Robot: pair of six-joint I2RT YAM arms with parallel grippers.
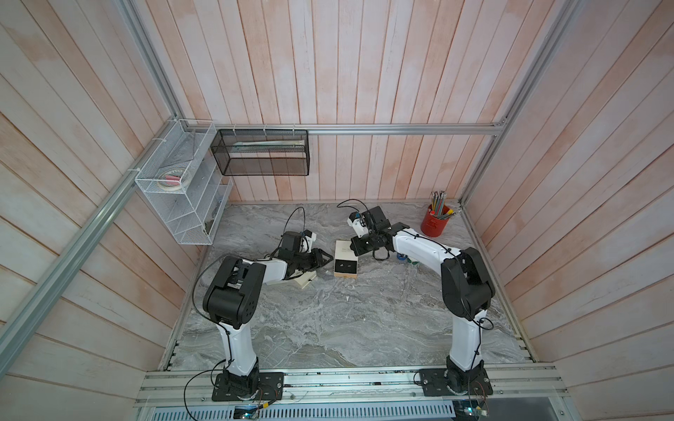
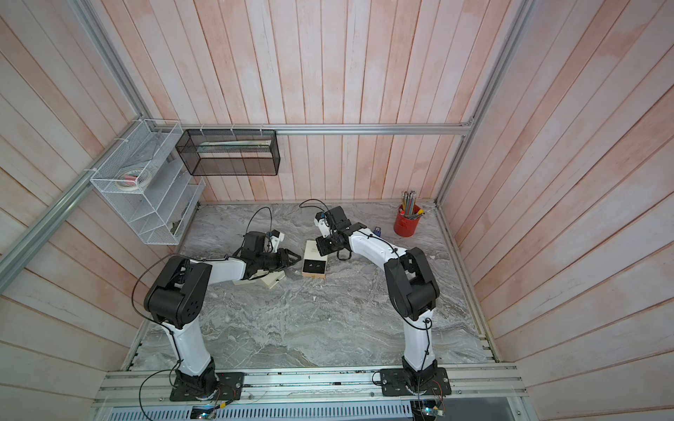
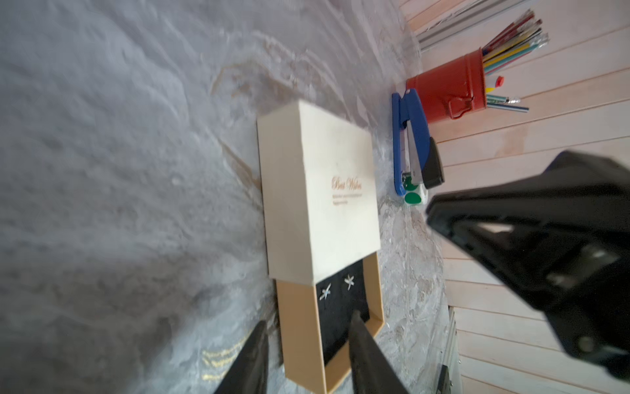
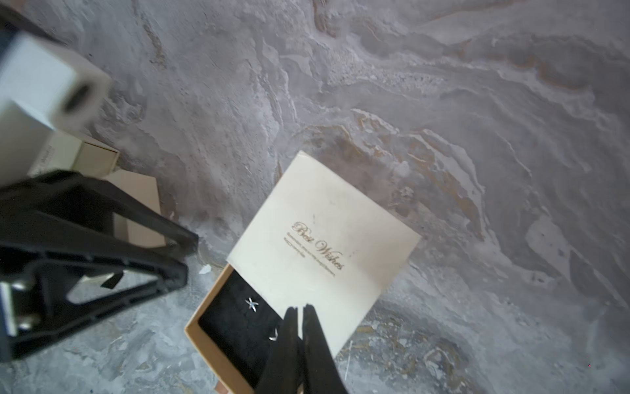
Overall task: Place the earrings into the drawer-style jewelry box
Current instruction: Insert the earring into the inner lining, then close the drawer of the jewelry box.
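The jewelry box (image 1: pixel 345 260) (image 2: pixel 314 260) lies mid-table: a cream sleeve (image 3: pixel 320 191) (image 4: pixel 324 238) printed "Best Wishes", with its tan drawer (image 3: pixel 300 327) (image 4: pixel 204 314) pulled out. Two silver star earrings (image 3: pixel 325 292) (image 3: pixel 349 281) rest on the drawer's black lining. In the right wrist view one earring (image 4: pixel 251 303) shows whole and the second (image 4: pixel 272 336) is half hidden by a finger. My left gripper (image 3: pixel 308 327) (image 1: pixel 331 259) is open and empty, both fingers to the left of the box. My right gripper (image 4: pixel 299 312) (image 1: pixel 353 251) hovers over the sleeve's edge, shut to a slit, holding nothing.
A second cream box (image 1: pixel 304 280) (image 4: pixel 95 160) lies under my left arm. A red cup of pencils (image 1: pixel 436 224) (image 3: pixel 446 92) stands at the back right, with a blue stapler (image 3: pixel 409 143) (image 2: pixel 378 230) beside it. White (image 1: pixel 182 182) and black (image 1: pixel 260 153) wire baskets hang on the walls.
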